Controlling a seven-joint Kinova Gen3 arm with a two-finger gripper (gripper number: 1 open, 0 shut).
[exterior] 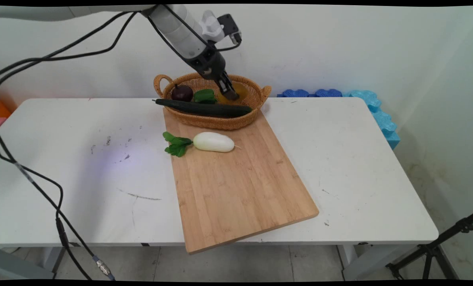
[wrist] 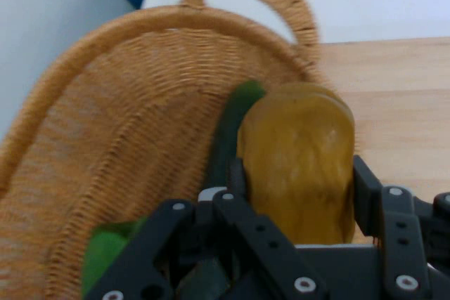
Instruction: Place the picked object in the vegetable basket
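- White table [exterior: 339, 167]: bears a rectangular light wooden cutting board [exterior: 236, 190], laid at a slant.
- White radish with green leaves [exterior: 206, 142]: lies on the board's far end, leaves towards the left, just in front of the basket.
- Oval woven wicker basket with two loop handles [exterior: 216, 121]: sits on the board's far edge.
- Dark purple round fruit [exterior: 181, 93]: inside the basket, at its left.
- Green pepper [exterior: 204, 95]: beside the purple fruit.
- Long dark green cucumber [exterior: 204, 108]: lies along the basket's near side, its left tip over the rim.
- Black two-finger gripper [exterior: 231, 94]: reaches down into the basket's right half; its fingers [wrist: 235, 180] are clamped on a yellow-brown oblong vegetable [wrist: 299, 173], beside the cucumber.
- Blue foam blocks [exterior: 363, 107]: against the wall, behind the table's far right corner.
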